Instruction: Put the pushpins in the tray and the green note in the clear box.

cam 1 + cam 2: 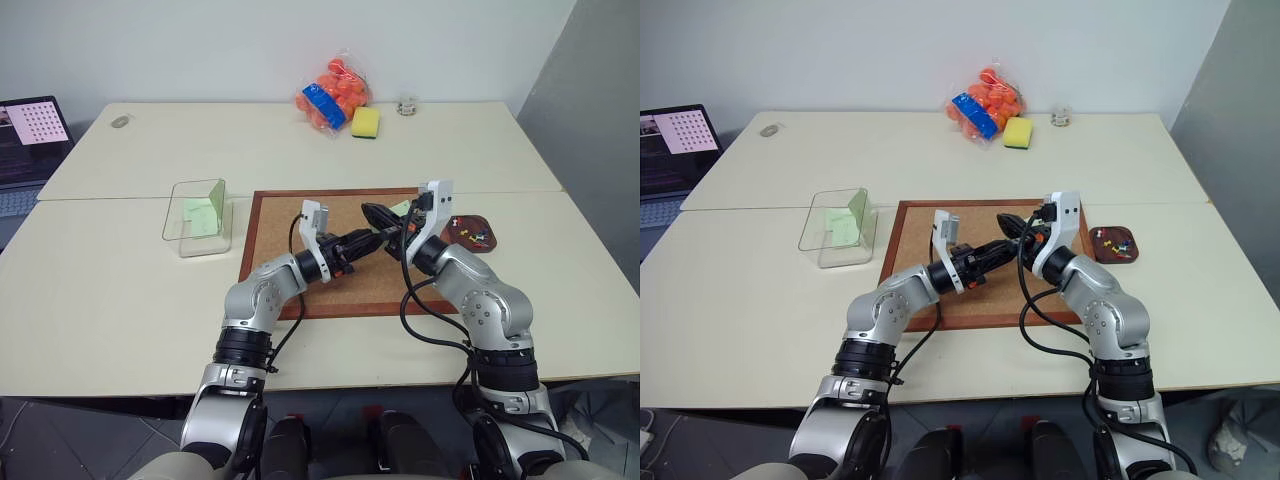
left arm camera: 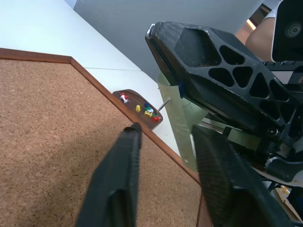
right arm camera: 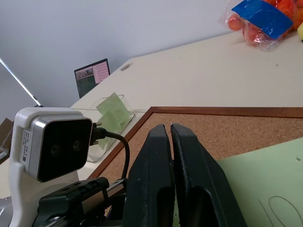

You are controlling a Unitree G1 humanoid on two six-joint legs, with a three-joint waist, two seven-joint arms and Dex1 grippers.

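While both arms meet above the corkboard (image 1: 300,240), the head view shows the right gripper (image 1: 373,212) clamped on the green note (image 1: 400,208), held clear of the cork. The left gripper (image 1: 385,233) sits just beside it. The tray (image 1: 487,243) lies at the board's right edge, and the clear box (image 1: 196,235) to its left already holds green paper. A laptop (image 1: 30,140), a bag of orange balls (image 1: 335,95) and a sponge (image 1: 366,122) stand well apart; nothing blocks the route.

Left wrist view: its fingers (image 2: 118,179) stand narrowly apart, empty, aimed at the hanging note (image 2: 177,123). The pushpins (image 2: 142,108) rest in the tray; what looks like a pin's shaft shows at the note's edge.

Right wrist view: fingers (image 3: 189,170) pressed together, the note (image 3: 265,189) beyond them.

Judgement: the note step is in hand; next comes removing any remaining pin, or passing the note, without tearing it.
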